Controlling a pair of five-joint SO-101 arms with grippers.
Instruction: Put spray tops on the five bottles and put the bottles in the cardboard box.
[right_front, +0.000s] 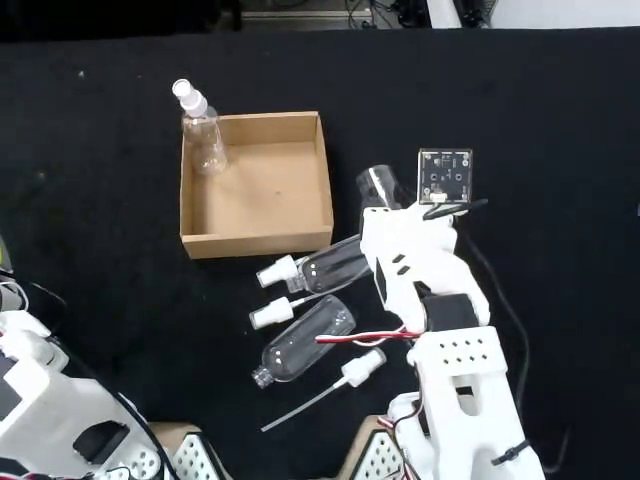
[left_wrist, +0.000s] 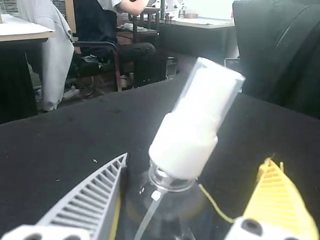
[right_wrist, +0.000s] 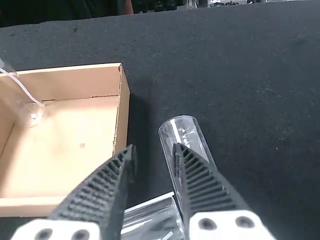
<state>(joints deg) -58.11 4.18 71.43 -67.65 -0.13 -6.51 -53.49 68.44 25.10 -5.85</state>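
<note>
My left gripper is open around a clear bottle with a white spray top, its grey and yellow fingers at the bottle's shoulders. My right gripper is open a little with nothing between its fingers, right beside an uncapped bottle lying by the cardboard box. One topped bottle leans in the box's far left corner. In front of the box lie two uncapped bottles and three loose spray tops.
The right arm stretches over the table's middle, its red and white wires crossing an uncapped bottle. The left arm's body fills the near left corner. Black cloth covers the table, bare at the far right and far left.
</note>
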